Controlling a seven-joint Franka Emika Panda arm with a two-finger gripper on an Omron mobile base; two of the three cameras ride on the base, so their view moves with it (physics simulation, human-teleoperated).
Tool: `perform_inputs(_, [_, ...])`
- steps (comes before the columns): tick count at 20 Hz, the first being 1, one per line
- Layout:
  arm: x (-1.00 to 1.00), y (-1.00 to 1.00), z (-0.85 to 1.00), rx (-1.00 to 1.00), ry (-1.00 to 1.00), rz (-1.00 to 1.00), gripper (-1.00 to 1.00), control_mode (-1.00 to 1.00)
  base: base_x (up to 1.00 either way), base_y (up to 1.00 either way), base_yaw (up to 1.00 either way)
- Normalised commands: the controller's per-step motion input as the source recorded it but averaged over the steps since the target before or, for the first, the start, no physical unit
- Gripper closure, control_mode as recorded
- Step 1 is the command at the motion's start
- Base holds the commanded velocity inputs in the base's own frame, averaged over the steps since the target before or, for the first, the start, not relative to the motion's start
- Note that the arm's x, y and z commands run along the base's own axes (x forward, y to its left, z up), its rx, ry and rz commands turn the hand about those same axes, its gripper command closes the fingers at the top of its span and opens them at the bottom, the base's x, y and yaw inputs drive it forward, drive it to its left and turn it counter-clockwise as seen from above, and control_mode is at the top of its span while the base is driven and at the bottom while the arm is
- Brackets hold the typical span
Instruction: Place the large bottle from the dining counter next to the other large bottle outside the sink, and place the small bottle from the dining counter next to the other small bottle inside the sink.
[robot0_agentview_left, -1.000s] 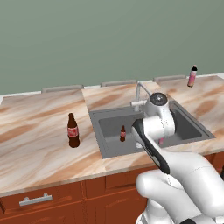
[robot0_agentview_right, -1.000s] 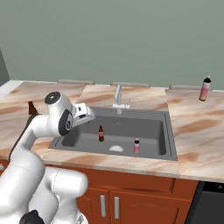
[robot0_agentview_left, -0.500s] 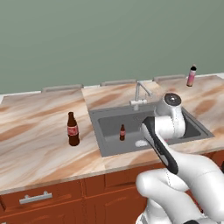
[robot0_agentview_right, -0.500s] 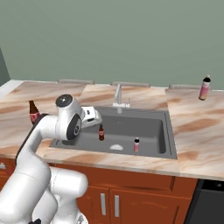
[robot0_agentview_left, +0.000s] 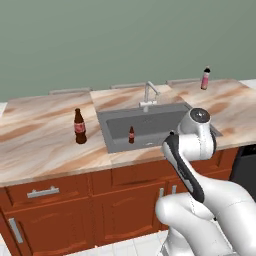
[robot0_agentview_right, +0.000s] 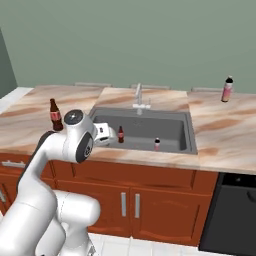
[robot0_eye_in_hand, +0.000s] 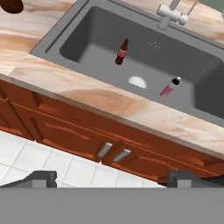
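Hand view: the tall brown bottle (robot0_eye_in_hand: 11, 5) was cut by the top-left edge, only its base showing; the faucet (robot0_eye_in_hand: 173, 13) lost its spout at the top edge. The sink (robot0_eye_in_hand: 94, 19) ran off the right edge. The small pink bottle (robot0_eye_in_hand: 169, 87) in the basin was too small to read. Left base view: the robot's arm hid the right part of the basin.
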Motion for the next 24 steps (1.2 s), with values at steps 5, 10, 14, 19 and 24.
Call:
perform_inputs(5, [0.0, 0.0, 0.0, 0.0, 0.0, 0.0, -1.0, 1.0, 0.0, -0.53, 0.0])
perform_inputs(10, [0.0, 0.0, 0.0, 0.0, 0.0, 0.0, -1.0, 1.0, 0.0, -0.86, 0.0])
perform_inputs(14, [0.0, 0.0, 0.0, 0.0, 0.0, 0.0, -1.0, 1.0, 0.0, -0.94, 0.0])
perform_inputs(19, [0.0, 0.0, 0.0, 0.0, 0.0, 0.0, -1.0, 1.0, 0.08, -0.98, 0.0])
perform_inputs(24, [0.0, 0.0, 0.0, 0.0, 0.0, 0.0, -1.0, 1.0, 0.15, -1.0, 0.0])
